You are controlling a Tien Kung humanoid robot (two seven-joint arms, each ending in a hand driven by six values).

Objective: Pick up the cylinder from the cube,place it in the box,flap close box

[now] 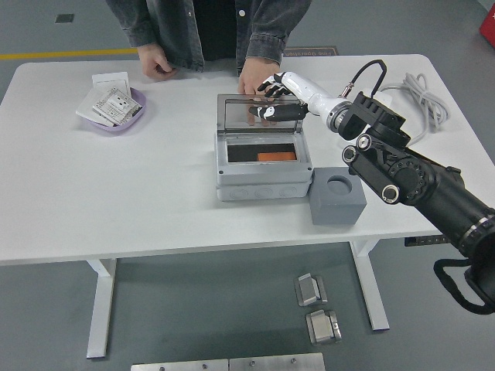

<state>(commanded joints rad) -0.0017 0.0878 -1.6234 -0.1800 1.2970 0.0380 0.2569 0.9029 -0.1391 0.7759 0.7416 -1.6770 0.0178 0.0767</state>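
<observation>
A grey box (263, 182) stands mid-table with its clear lid (260, 114) raised upright at the back. An orange cylinder (276, 157) lies inside the box. My right hand (272, 100) has its fingers spread behind the lid's upper right part, close to it or touching it, and holds nothing. To the right of the box sits the grey cube (337, 195), its round hole on top empty. My left arm is out of sight. A person stands at the far side with one hand (252, 77) flat on the table just behind the lid and the other hand (156, 63) resting at the left.
A purple dish (116, 110) with papers sits far left, a white card (110, 79) behind it. White cables (421, 97) lie coiled at the right edge. Metal parts (313, 290) lie on the floor under the table.
</observation>
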